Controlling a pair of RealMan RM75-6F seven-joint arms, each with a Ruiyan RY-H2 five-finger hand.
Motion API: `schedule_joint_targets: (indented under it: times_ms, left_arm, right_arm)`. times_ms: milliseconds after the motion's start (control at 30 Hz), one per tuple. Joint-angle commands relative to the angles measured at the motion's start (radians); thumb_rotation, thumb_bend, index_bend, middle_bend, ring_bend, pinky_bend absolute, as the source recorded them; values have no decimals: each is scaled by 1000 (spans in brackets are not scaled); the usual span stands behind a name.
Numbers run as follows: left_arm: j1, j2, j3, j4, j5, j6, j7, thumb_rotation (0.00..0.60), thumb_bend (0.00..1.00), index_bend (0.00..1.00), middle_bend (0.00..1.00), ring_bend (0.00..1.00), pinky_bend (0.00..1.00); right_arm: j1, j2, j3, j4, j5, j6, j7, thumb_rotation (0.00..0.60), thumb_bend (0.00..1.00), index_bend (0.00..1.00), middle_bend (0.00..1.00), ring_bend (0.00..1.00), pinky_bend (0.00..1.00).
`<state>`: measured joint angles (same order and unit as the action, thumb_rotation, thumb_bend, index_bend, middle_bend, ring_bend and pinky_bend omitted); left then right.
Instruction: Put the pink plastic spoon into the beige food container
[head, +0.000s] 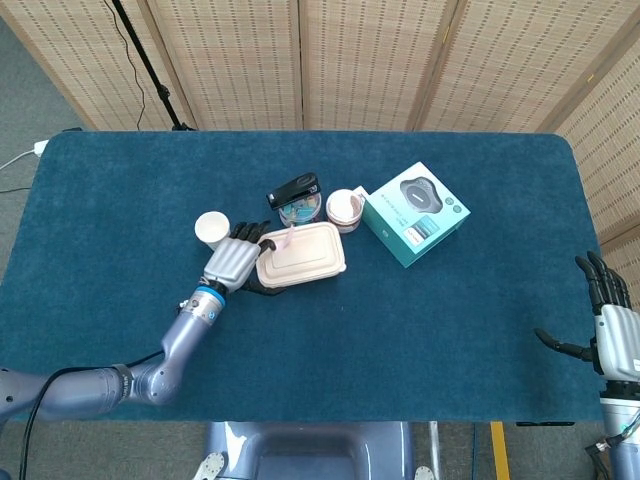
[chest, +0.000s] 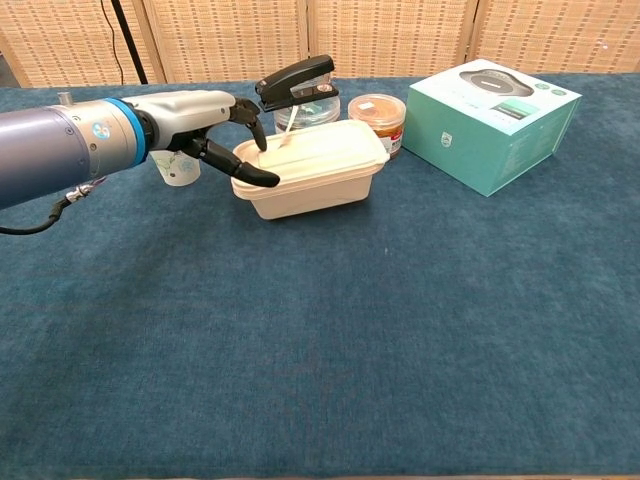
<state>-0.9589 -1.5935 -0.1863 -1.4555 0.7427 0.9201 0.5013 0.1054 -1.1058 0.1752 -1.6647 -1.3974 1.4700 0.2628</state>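
fingers of my left hand (chest: 205, 140) curl round the near-left end of the beige container (chest: 310, 168), beside the pink spoon (chest: 285, 131), which leans tilted against the container's left end, lower end at the lid, handle rising toward the black stapler (chest: 296, 80). i cannot tell whether the lid is shut. paper cup (head: 211, 229) sits just beside my wrist. my right hand (head: 612, 332) hangs well apart at the table's (head: 450, 330) right edge, fingers spread wide, holding nothing.
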Motion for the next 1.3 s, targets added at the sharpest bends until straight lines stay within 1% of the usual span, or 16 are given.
schedule_joint_targets:
  times_ms: [33, 433, 667, 1000, 1300]
  left_arm:
    - [1, 1, 0, 1, 0, 0, -1, 221, 0, 293, 0, 0, 0]
    - [2, 0, -5, 8, 2, -6, -11, 220, 0, 294, 0, 0, 0]
    - [1, 13, -24, -15, 10, 4, -22, 220, 0, 294, 0, 0, 0]
    - [-12, -1, -15, -16, 0, -18, -13, 220, 0, 293, 0, 0, 0]
    - [-14, -11, -19, -1, -7, 5, 0, 220, 0, 293, 0, 0, 0]
  right_arm:
    - [0, 1, 0, 0, 0, 1, 1, 600, 0, 16, 0, 0, 0]
    - [-1, 3, 1, -2, 0, 1, 5, 600, 0, 16, 0, 0, 0]
    - [-1, 3, 1, -3, 1, -1, 7, 600, 0, 16, 0, 0, 0]
    - [-1, 6, 2, -3, 3, -2, 12, 600, 0, 16, 0, 0, 0]
    - [-3, 10, 5, -2, 7, -1, 21, 600, 0, 16, 0, 0, 0]
